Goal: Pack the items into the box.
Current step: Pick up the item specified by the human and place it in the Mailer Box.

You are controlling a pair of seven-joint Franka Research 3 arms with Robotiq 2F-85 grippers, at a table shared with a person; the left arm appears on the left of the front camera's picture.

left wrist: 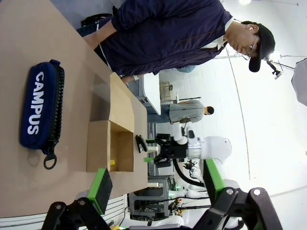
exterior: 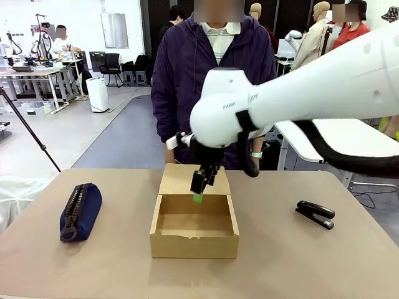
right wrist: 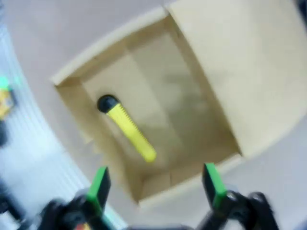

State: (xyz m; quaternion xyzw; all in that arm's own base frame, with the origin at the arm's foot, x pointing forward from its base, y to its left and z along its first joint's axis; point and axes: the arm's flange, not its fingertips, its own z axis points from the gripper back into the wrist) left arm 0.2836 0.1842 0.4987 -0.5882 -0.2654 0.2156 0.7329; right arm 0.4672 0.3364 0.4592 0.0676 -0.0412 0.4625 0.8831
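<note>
While one item of two is already packed, desk [exterior: 280,261]: it carries the whole job, with a person [exterior: 212,81] standing at its far edge and not reaching in.
Box [exterior: 194,246]: it sits mid-desk with its top open and its flap [exterior: 181,179] thrown back toward the person. It is ready to take more, and I judge there is room beside what already lies in it.
Pouch [exterior: 80,210]: navy and zipped, it lies well apart from the box on my left side. It is no part of the packing, so I leave it.
Right pincer [exterior: 201,190]: it hangs over the open box near the back wall. My wrist view shows the fingers spread with nothing between them, so this arm is free for the next pick.
Left pincer [left wrist: 156,184]: its fingers are wide apart and empty. It is held off to the side, looking across the desk at the pouch and box.
Stapler [exterior: 315,214]: black, it lies flat on the desk well to my right of the box, and nothing touches it. This is the part left to do, and I judge it to be the right arm's reach.
Knife [right wrist: 127,127]: yellow with a black end, it lies flat and slantwise on the box floor, touching neither pincer. This half is done.
Remaining after the stapler: the flap is open, though the task does not say to shut it.
</note>
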